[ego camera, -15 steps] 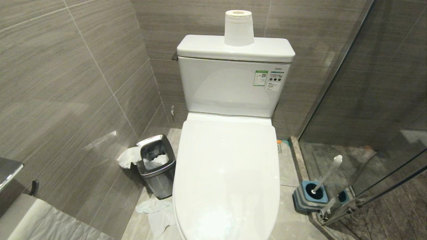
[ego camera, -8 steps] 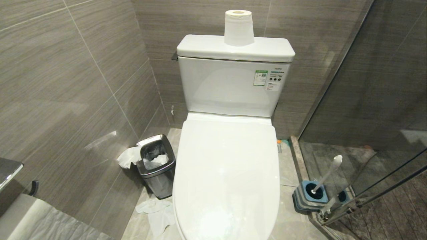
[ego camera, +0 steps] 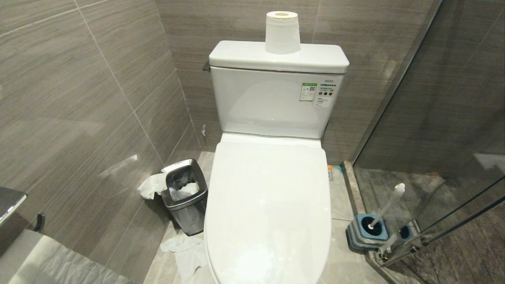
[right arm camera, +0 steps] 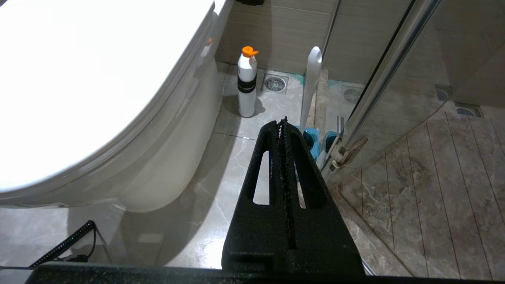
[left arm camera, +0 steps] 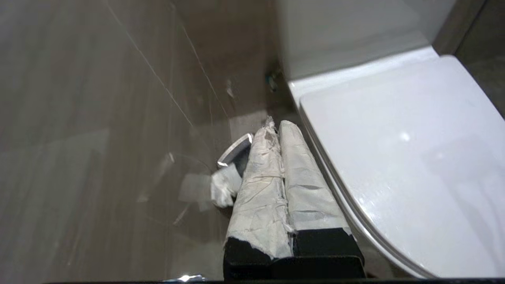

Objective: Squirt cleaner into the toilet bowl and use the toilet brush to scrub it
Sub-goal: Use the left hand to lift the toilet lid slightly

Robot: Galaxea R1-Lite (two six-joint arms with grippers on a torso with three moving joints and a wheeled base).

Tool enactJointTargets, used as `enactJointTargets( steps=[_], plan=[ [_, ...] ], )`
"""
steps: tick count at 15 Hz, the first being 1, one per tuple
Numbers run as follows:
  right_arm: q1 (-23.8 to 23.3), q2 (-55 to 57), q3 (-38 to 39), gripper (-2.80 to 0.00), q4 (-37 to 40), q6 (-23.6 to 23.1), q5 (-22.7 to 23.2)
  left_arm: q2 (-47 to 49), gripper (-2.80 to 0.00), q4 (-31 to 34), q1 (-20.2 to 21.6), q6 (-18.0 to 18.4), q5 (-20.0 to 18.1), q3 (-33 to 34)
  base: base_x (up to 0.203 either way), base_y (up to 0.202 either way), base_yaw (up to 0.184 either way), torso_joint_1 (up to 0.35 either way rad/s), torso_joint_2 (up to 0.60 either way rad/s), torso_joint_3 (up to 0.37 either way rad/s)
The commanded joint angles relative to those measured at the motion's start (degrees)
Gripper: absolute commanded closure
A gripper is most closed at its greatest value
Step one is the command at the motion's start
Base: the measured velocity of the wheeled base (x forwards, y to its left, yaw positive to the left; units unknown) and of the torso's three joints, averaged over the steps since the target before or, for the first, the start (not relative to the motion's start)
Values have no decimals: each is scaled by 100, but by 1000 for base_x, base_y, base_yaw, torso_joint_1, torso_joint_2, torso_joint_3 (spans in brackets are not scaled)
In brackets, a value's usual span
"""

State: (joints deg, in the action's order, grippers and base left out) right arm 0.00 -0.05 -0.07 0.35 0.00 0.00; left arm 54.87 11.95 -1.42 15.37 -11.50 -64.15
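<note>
The toilet's white lid [ego camera: 268,205] is down, so the inside of the toilet bowl is hidden; its outer wall [right arm camera: 169,157] shows in the right wrist view. The cleaner bottle is in view. The toilet brush [ego camera: 388,205] leans in its blue-and-grey base [ego camera: 365,232] on the floor right of the toilet. Its handle [right arm camera: 311,79] shows again in the right wrist view. My left gripper [left arm camera: 276,126], fingers wrapped in white tape, is shut and empty beside the lid's left edge. My right gripper [right arm camera: 282,122] is shut and empty, low over the floor, short of the brush base.
The white cleaner bottle with an orange cap [right arm camera: 247,83] stands on the floor right of the toilet near a drain [right arm camera: 275,83]. A steel bin [ego camera: 184,195] and loose tissues [ego camera: 185,252] lie left of it. A glass shower door [ego camera: 434,157] bounds the right. A paper roll [ego camera: 282,33] tops the tank.
Toilet, bin and brush stand as before. The pale wrapped shape in the lower left corner of the head view has stayed as it was.
</note>
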Motion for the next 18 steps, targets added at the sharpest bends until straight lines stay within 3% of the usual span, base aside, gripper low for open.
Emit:
enactJointTargets(
  steps=[1,5,12,15,18],
  plan=[
    [0,2,4,0,0,0,0,858,0,632,-253,30,14,-424,0,0,0,0,0,0],
    [0,-4,4,0,0,0,0,1877,0,772,-483,78,196,-564,0,0,0,0,0,0],
    [0,-4,-1,0,0,0,0,3915,0,-337,-723,117,414,-708,0,0,0,0,0,0],
    [0,-3,4,0,0,0,0,3965,0,-321,-865,126,370,-789,0,0,0,0,0,0],
    [0,-4,1,0,0,0,0,3380,0,119,-874,85,346,-820,0,0,0,0,0,0]
  ],
)
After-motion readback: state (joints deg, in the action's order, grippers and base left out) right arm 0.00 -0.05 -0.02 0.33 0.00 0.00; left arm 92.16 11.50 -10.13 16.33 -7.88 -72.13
